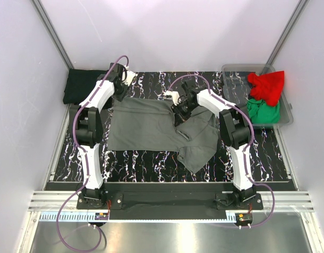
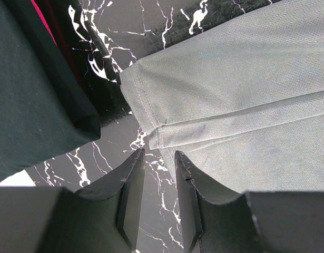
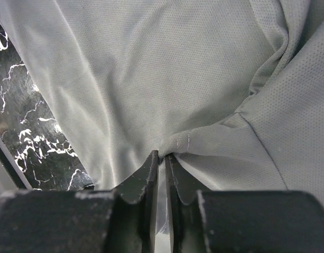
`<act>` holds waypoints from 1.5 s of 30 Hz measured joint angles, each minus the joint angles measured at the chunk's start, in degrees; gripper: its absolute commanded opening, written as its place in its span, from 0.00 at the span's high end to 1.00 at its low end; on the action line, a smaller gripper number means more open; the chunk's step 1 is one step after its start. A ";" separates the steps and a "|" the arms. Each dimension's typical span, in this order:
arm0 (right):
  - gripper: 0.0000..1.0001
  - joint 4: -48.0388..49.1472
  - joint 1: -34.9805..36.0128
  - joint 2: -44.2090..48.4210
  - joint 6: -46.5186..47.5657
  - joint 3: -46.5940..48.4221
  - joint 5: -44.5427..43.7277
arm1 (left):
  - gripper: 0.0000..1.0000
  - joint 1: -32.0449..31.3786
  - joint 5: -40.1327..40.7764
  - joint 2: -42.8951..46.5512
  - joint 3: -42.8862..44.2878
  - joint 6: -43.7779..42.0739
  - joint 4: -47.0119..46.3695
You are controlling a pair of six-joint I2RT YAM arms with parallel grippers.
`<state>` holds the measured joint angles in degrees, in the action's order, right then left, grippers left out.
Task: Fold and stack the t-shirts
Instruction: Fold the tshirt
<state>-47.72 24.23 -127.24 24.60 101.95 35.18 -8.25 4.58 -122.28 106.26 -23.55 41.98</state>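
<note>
A large dark grey t-shirt (image 1: 156, 126) lies spread across the middle of the marbled black table, its right part rumpled. My right gripper (image 1: 180, 113) sits over the shirt's upper right part. In the right wrist view that gripper (image 3: 162, 157) is shut on a pinched fold of the grey t-shirt (image 3: 151, 79). My left gripper (image 1: 121, 93) is at the shirt's far left corner. In the left wrist view it (image 2: 159, 158) stands open over bare table, just short of the hemmed corner of the grey t-shirt (image 2: 230, 89), with nothing between its fingers.
A folded black t-shirt (image 1: 82, 87) lies at the far left of the table, and its edge (image 2: 35, 100) is close beside the left gripper. At the far right, a clear grey plastic bin (image 1: 233, 71) holds a red t-shirt (image 1: 266, 84) and a green t-shirt (image 1: 263, 110).
</note>
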 measured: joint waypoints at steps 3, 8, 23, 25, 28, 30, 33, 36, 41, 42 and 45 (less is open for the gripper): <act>0.73 -0.02 0.15 0.02 -0.26 0.00 0.00 | 0.66 0.00 0.00 0.00 0.00 0.00 0.00; 0.69 -0.07 0.15 0.61 -0.59 -0.74 -0.07 | 0.66 0.00 -0.02 0.00 0.00 0.00 -0.02; 0.70 0.52 -6.29 9.33 -0.37 -1.40 -5.16 | 0.66 0.07 0.07 -1.49 3.65 -0.33 -0.11; 0.70 0.66 -9.03 8.90 -0.39 -1.70 -6.40 | 0.66 0.07 0.09 -2.29 3.65 -0.44 -0.07; 0.68 0.76 -13.31 8.09 -0.24 -2.14 -8.66 | 0.67 0.07 0.31 -4.04 3.65 -0.66 0.02; 0.64 0.87 -15.30 7.80 -0.11 -2.62 -9.33 | 0.66 0.07 0.52 -5.01 3.65 -0.79 0.13; 0.60 0.85 -17.27 7.52 -0.17 -2.75 -9.62 | 0.66 0.04 0.94 -5.75 3.65 -1.05 0.35; 0.59 0.85 -18.43 7.48 -0.17 -2.86 -9.64 | 0.66 -0.09 1.36 -5.86 3.65 -1.42 0.37; 0.59 0.55 -18.88 7.41 -0.15 -4.50 -10.14 | 0.66 -0.50 1.92 -6.05 3.65 -2.05 0.35; 0.59 0.28 -18.95 7.34 -0.13 -4.90 -10.29 | 0.66 -0.63 1.97 -6.12 3.65 -2.14 0.35; 0.59 -0.26 -19.10 7.19 -0.09 -5.60 -10.64 | 0.66 -1.07 2.16 -6.29 3.65 -2.32 0.35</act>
<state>-47.99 5.13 -120.05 24.51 96.36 24.53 -9.32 6.74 -128.57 109.91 -25.87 42.33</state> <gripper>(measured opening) 0.406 0.340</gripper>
